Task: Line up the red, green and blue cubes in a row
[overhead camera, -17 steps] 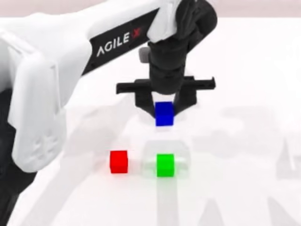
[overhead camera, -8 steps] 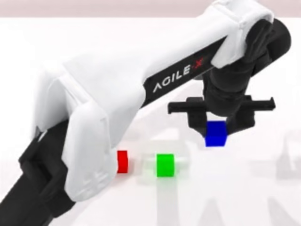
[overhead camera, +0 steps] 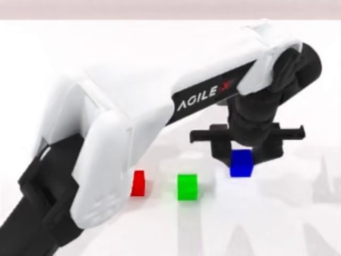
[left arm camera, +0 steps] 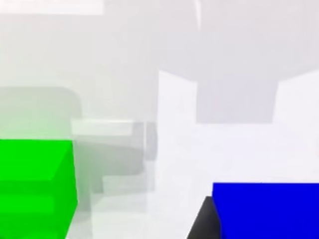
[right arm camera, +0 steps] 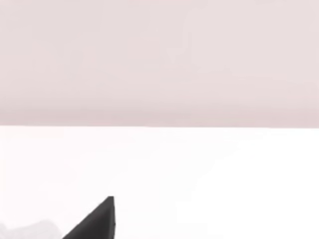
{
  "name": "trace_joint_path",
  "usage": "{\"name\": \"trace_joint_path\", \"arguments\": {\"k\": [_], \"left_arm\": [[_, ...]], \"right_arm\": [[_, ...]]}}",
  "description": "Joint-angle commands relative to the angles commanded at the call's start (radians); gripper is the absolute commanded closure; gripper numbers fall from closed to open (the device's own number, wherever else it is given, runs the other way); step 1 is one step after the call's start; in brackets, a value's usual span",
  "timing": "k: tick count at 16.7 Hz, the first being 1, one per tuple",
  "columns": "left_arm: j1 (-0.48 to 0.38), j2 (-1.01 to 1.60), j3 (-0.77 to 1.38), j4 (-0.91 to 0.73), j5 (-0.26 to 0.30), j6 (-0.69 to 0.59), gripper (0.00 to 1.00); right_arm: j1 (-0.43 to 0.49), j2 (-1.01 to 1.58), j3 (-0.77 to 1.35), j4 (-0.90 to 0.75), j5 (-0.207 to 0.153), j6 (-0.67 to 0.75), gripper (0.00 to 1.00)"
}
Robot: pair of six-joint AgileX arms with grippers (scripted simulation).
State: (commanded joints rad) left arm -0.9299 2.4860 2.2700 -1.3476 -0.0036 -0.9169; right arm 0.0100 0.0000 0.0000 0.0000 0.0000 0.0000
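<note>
My left gripper (overhead camera: 241,156) is shut on the blue cube (overhead camera: 241,163), holding it low over the table to the right of the green cube (overhead camera: 187,186). The red cube (overhead camera: 138,184) sits left of the green one, its left side hidden behind my left arm. In the left wrist view the blue cube (left arm camera: 264,211) fills the space beside a dark finger (left arm camera: 204,225), and the green cube (left arm camera: 35,189) stands apart from it. My right gripper (right arm camera: 99,221) shows only as a dark corner in its own wrist view, away from the cubes.
My white left arm (overhead camera: 122,128) stretches from the lower left across the middle of the table (overhead camera: 298,224). The table's far edge (overhead camera: 160,20) runs along the back.
My left gripper carried the blue cube rightward from behind the green cube, then lowered it toward the table to the green cube's right. Red and green cubes stayed put.
</note>
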Motion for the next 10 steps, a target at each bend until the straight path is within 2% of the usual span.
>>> {"name": "trace_joint_path", "arguments": {"k": [4,8,10], "left_arm": [[-0.004,-0.008,-0.142,0.135,0.001,-0.003,1.00],[-0.005,-0.009,-0.152,0.145,0.001,-0.003,1.00],[-0.005,-0.009,-0.152,0.145,0.001,-0.003,0.85]], "right_arm": [[0.000,0.000,0.000,0.000,0.000,0.000,0.00],[0.000,0.000,0.000,0.000,0.000,0.000,0.00],[0.000,0.000,0.000,0.000,0.000,0.000,0.00]]}}
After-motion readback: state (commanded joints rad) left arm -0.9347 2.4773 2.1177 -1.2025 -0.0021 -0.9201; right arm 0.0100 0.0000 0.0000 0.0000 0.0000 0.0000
